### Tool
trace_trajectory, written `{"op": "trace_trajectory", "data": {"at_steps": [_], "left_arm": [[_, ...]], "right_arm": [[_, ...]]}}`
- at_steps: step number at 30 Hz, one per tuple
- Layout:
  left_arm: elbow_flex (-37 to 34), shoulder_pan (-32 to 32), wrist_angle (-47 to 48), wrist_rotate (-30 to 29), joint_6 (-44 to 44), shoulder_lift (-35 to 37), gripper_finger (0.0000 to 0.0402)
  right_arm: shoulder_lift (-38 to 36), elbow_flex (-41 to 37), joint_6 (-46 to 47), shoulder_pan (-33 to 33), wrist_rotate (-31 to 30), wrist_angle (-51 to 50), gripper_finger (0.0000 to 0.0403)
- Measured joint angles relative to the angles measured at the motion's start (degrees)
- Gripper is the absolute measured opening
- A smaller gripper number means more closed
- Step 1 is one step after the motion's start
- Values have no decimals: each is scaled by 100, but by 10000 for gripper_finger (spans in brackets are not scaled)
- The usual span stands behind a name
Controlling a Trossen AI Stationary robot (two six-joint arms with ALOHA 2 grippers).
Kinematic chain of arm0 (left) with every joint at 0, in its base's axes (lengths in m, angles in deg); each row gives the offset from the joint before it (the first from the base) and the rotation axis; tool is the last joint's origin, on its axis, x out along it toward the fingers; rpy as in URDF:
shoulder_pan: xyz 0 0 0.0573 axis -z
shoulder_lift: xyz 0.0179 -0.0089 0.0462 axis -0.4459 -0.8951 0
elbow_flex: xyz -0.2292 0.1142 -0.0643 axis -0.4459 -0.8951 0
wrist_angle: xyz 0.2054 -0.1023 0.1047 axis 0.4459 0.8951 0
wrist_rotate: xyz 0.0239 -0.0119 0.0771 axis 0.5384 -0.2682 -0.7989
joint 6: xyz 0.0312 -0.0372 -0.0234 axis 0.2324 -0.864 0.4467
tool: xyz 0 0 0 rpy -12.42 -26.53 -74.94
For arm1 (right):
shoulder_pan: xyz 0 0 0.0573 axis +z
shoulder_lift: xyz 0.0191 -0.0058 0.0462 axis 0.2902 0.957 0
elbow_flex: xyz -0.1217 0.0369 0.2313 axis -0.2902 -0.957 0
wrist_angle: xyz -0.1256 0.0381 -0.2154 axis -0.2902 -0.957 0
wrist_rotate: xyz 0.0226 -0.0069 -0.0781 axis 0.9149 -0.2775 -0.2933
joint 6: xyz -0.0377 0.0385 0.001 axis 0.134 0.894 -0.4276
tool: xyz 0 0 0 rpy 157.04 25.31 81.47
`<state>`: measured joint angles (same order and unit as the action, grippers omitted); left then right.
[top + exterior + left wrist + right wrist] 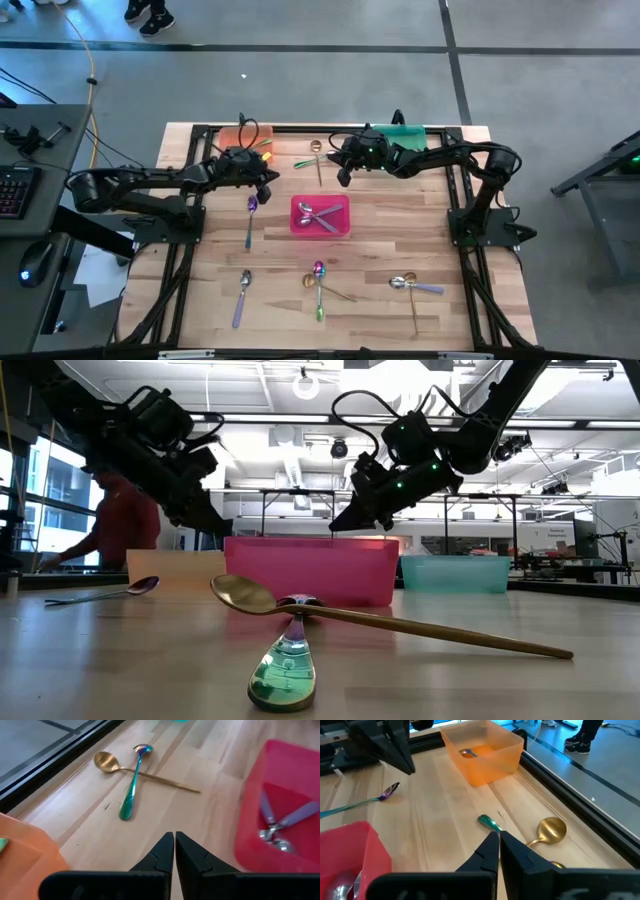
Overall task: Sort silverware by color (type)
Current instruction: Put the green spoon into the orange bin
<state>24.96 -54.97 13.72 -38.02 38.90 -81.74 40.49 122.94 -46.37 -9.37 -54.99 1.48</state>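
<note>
Silverware lies scattered on the wooden table. A gold spoon crosses an iridescent green one at the far middle. A purple-bowled spoon lies left of the pink bin, which holds lilac-handled silver spoons. More spoons lie near the front: one, a crossed pair, and another pair. My left gripper hangs shut and empty above bare wood between the orange bin and the pink bin. My right gripper hangs shut and empty above the gold and green spoons at the far middle.
A green bin stands at the far right, and the orange bin holds a spoon. A black frame rail edges the table's far side. Bare wood lies between the bins. A person in red stands beyond the table.
</note>
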Motion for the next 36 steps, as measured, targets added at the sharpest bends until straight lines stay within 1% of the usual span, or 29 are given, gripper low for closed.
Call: {"op": "trace_trajectory", "data": {"at_steps": [5,8,15,17,19,22,24,28,30,34,36], "left_arm": [[361,0,147,-308,277,-470,10],[585,0,165,-374,497,-770,10],[1096,-21,-117,-1006,1076,-1372,10],[1239,-56,-117,-1012,851,-1511,10],[1363,-107,-117,-892,402,-1683,10],[1484,-157,-120,-860,-104,-1904,10],[1516,-160,-115,-858,-248,-2028,10],[1515,-160,-72,-817,-239,-2173,10],[1482,-160,-100,-748,-56,-2187,10],[1479,-97,-118,-751,812,-2187,10],[1477,-62,-195,-753,958,-2187,10]], "right_arm": [[0,0,97,-13,-2,-127,0],[0,11,52,-26,-2,-291,0],[0,558,-317,-163,-26,-1476,1],[0,705,-246,-190,-23,-1776,5],[0,838,59,-226,-23,-2031,15],[-2,976,502,-286,-14,-2198,37],[-2,1061,736,-329,0,-2215,56],[-4,1237,852,-346,-2,-2197,91],[-4,1275,641,-325,1,-2199,103],[-7,1256,-111,-188,-5,-2372,108],[-7,1133,-223,-75,-27,-2375,103]]}}
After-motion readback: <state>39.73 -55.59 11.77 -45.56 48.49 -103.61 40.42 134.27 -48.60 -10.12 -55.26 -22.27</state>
